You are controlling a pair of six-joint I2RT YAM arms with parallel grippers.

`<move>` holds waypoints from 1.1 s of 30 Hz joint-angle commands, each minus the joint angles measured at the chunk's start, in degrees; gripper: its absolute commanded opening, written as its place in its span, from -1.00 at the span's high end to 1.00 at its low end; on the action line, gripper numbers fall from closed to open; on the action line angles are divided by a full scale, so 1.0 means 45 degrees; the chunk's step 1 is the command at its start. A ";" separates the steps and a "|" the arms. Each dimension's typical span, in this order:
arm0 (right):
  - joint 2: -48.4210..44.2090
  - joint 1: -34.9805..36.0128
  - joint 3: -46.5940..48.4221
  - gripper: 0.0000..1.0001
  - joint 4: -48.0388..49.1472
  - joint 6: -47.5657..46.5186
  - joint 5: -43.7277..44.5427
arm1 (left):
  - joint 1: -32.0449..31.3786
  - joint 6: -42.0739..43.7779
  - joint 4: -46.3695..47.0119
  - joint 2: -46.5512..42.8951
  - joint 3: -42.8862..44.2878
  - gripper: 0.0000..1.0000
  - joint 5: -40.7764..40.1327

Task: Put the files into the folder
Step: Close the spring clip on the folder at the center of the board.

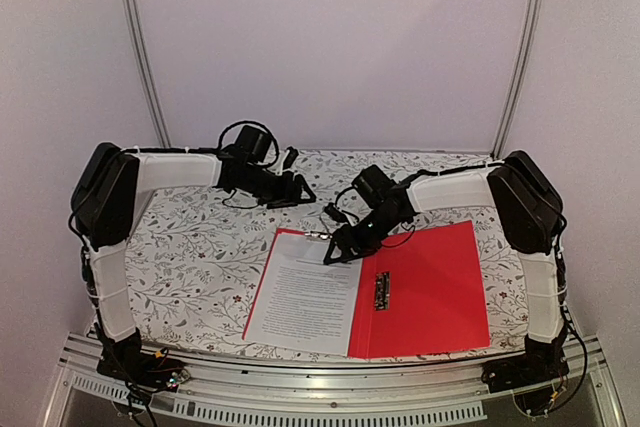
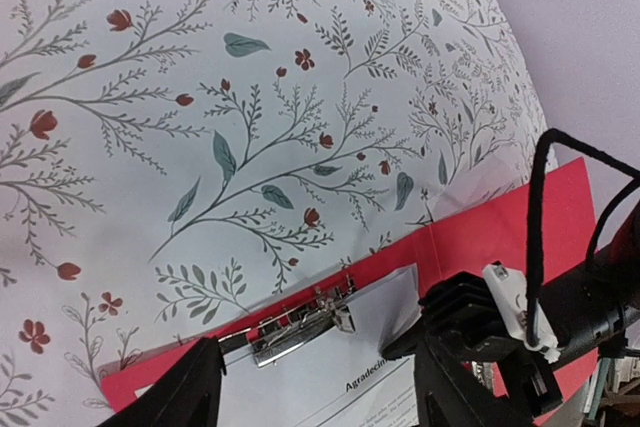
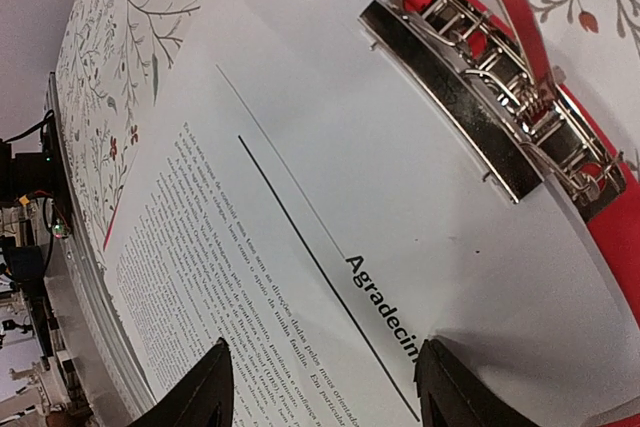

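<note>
The red folder (image 1: 440, 287) lies open on the table. The files (image 1: 305, 292) are white printed sheets lying on its left half. A metal clip (image 1: 312, 236) at the folder's far edge lies across the sheets' top edge. It also shows in the left wrist view (image 2: 300, 322) and the right wrist view (image 3: 470, 112). My right gripper (image 1: 335, 252) is open and empty, just above the top of the sheets (image 3: 300, 197) near the clip. My left gripper (image 1: 300, 191) is open and empty, above the bare table behind the folder (image 2: 520, 222). The sheets' top right corner (image 2: 395, 292) curls up slightly.
A small black strip (image 1: 381, 289) lies on the folder's right half near the spine. The floral tablecloth (image 1: 200, 247) covers the table. Metal frame posts (image 1: 145, 47) stand at the back corners. The right arm's cable (image 2: 535, 237) hangs in the left wrist view.
</note>
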 commanded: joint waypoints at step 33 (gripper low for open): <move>0.0354 0.0014 -0.0554 -0.24 -0.0025 -0.0199 0.0456 | -0.0825 0.0843 -0.1765 0.2374 0.2115 0.40 0.0033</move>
